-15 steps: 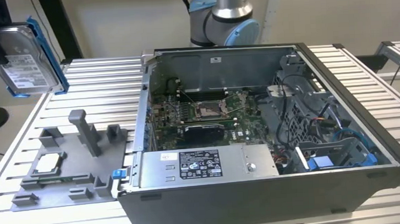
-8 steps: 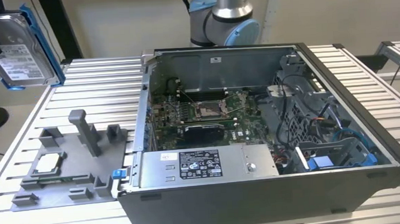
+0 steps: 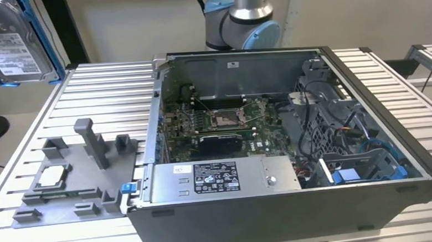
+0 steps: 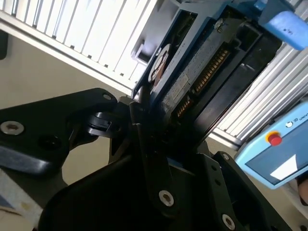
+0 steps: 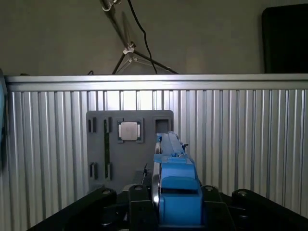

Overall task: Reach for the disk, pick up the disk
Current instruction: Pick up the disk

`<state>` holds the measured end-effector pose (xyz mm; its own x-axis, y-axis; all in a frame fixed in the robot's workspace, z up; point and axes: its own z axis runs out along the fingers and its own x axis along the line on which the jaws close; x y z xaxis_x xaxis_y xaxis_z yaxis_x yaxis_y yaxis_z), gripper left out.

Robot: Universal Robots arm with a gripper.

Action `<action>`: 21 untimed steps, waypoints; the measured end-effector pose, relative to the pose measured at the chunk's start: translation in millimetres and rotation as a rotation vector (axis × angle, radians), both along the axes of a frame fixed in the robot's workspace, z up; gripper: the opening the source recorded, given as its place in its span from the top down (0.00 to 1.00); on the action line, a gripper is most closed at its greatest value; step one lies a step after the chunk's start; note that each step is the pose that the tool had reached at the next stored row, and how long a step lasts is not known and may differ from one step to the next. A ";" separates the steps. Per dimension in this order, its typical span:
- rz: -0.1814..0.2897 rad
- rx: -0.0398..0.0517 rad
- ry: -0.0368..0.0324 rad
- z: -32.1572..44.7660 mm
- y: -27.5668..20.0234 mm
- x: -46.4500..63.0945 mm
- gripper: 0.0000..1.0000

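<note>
The disk [image 5: 169,144] sits clamped edge-on in the tool [image 5: 174,204].

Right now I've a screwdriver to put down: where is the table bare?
Bare table lies beyond the grey fixture, at the exterior view's left of the case, and along the case's other side. Crowded: the case's inside, the fixture's slots. The claw holds the disk aloft.
</note>
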<state>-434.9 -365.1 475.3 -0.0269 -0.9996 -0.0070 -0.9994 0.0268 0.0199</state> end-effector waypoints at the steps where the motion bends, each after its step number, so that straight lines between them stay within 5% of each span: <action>1: 0.000 0.0000 -0.0001 3.0 0.0 0.0 1.00; 5: 0.000 -0.0003 0.0001 14.2 0.0 0.0 1.00; 21: 0.000 -0.0059 0.0061 14.7 0.2 1.8 1.00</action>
<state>-433.1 -364.9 490.0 -0.0270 -0.9996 -0.0009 -0.9993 0.0270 0.0258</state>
